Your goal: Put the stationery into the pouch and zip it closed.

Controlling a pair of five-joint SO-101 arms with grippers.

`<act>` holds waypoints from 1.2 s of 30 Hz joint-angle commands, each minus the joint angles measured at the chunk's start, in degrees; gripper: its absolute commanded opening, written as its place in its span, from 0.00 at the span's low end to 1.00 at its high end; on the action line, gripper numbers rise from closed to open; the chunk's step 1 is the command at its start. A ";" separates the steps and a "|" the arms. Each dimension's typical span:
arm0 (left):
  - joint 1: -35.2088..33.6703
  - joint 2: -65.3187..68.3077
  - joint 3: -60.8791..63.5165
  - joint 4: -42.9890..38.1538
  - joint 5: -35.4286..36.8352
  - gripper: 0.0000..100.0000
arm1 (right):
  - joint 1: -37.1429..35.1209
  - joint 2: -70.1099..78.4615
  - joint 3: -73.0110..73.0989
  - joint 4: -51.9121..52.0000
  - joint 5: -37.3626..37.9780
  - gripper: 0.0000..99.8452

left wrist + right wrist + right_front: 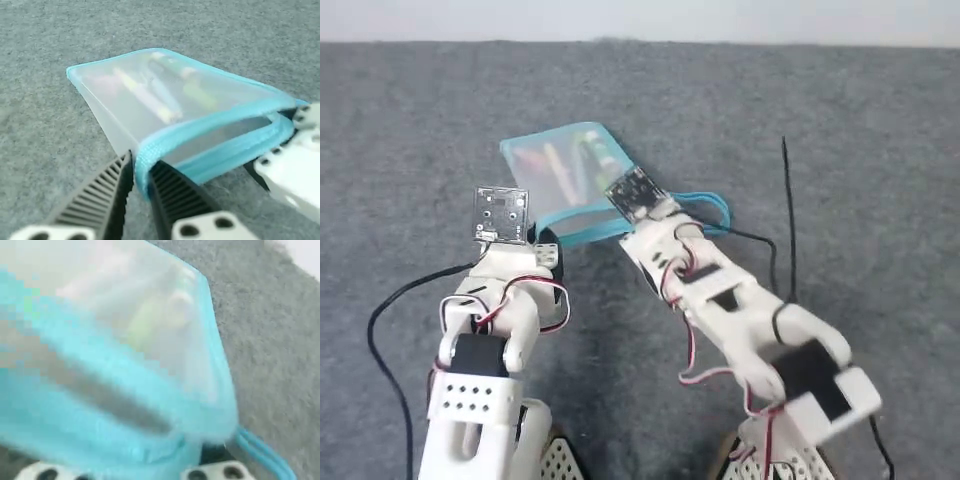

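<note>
Holding one end of the translucent plastic pouch with turquoise zip trim [165, 115], the left tool [140, 169] has its ribbed fingers [112, 192] nearly closed on the turquoise seam. The pouch's far part lies on the grey felt-like surface [840, 120], its mouth end held up off it. The coloured pens and other stationery [150, 97] are already inside it.

The right tool [285, 150] sits against the far end of the zip. Whether it has a grip on anything cannot be told.

Risks, as judged:
- The zip bands stand apart along the mouth (a gap shows between them), so closing looks unfinished.
- The left hold is on a thin seam corner. A pull along the zip could slip it free, and the pouch would then slide or bunch instead of closing.
- A pen lying near the mouth could foul the slider.
- The turquoise cord loop [705, 200] lies just beside the right arm and could snag.

Markings: no readable writing, brand or label on the pouch. The contents are too blurred to read.
</note>
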 commanded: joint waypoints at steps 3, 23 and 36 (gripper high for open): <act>0.00 -1.23 -4.26 0.88 0.53 0.01 | 3.30 4.88 -12.40 -0.84 0.97 0.14; -0.35 -1.05 -3.91 0.70 0.53 0.01 | 11.21 -23.87 -14.15 46.64 0.97 0.01; -0.35 -0.97 -3.91 0.70 0.53 0.01 | 10.77 -37.49 -18.02 77.32 3.08 0.01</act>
